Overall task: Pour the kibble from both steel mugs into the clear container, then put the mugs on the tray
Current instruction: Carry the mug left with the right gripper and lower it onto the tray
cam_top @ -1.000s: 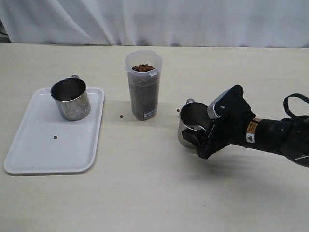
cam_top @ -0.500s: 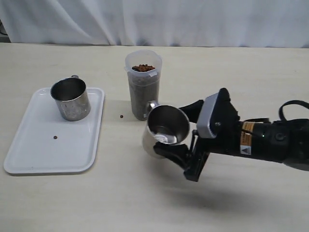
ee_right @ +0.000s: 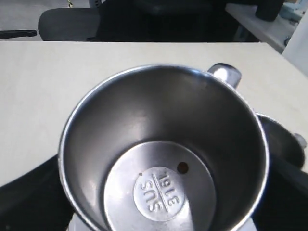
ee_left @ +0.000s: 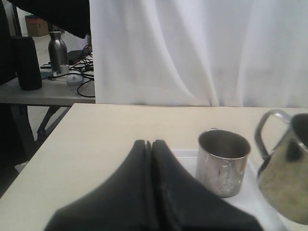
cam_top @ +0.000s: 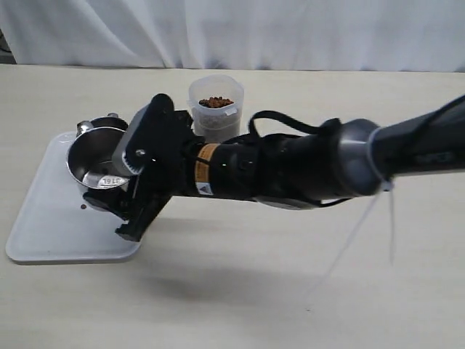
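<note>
My right gripper (cam_top: 116,185) reaches across to the left and is shut on a steel mug (cam_top: 98,166), holding it tilted just above the white tray (cam_top: 43,229). In the right wrist view this mug (ee_right: 163,144) is empty except for one kibble pellet (ee_right: 183,167). The second steel mug (ee_left: 224,161) stands upright on the tray (ee_left: 185,159), mostly hidden behind the held one in the exterior view. The clear container (cam_top: 216,98) stands behind my right arm, kibble (cam_top: 215,102) well below its rim. My left gripper (ee_left: 150,147) is shut on nothing, near the tray.
A white curtain (cam_top: 232,33) hangs along the table's far edge. My right arm (cam_top: 305,167) stretches over the middle of the table. Beyond the table's end, the left wrist view shows a desk with a bottle (ee_left: 57,50) and cables.
My right arm has swept left across the table with the mug, from right of the clear container to over the tray, now hiding the standing mug.
</note>
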You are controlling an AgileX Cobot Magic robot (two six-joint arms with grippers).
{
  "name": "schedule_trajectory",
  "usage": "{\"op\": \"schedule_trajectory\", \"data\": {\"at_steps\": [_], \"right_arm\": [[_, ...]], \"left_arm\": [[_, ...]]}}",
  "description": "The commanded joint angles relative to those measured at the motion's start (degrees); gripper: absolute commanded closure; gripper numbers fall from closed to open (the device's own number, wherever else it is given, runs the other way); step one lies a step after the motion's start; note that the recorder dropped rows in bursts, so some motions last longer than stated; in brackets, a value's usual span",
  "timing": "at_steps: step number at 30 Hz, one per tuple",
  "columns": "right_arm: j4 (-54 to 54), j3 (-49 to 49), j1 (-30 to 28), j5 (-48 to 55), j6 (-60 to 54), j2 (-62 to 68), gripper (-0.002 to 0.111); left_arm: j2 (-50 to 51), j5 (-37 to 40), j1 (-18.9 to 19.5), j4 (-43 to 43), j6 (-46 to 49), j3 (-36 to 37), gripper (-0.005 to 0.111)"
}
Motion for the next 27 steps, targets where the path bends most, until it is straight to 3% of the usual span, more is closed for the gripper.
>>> {"op": "schedule_trajectory", "data": {"at_steps": [1,6,10,14,20,23,27], "right_arm": [[0.3,-7.6,0.6,1.9,5.6,7.4,0.104],[-0.1,-12.0,0.7,1.9,10.3,12.6,0.104],[-7.9,-13.5,0.7,1.9,17.2,13.4,0.098],[-13.9,-13.6,0.7,2.5,21.0,13.4,0.077],[-13.8,-13.6,0.7,2.5,21.0,13.4,0.027],[-13.8,-13.6,0.7,2.5,21.0,13.4,0.02],[-13.8,-13.6,0.7,3.3,21.0,11.7,0.02]], "left_arm": [[-0.2,-0.2,-0.3,-0.1,0.0,0.2,0.107],[-0.2,-0.2,-0.3,-0.1,0.0,0.2,0.107],[-0.2,0.0,-0.3,-0.1,0.0,0.2,0.107],[-0.2,0.0,-0.3,-0.1,0.0,0.2,0.107],[-0.2,0.0,-0.3,-0.1,0.0,0.2,0.107],[-0.2,0.0,-0.3,-0.1,0.0,0.2,0.107],[-0.2,0.0,-0.3,-0.1,0.0,0.2,0.107]]}}
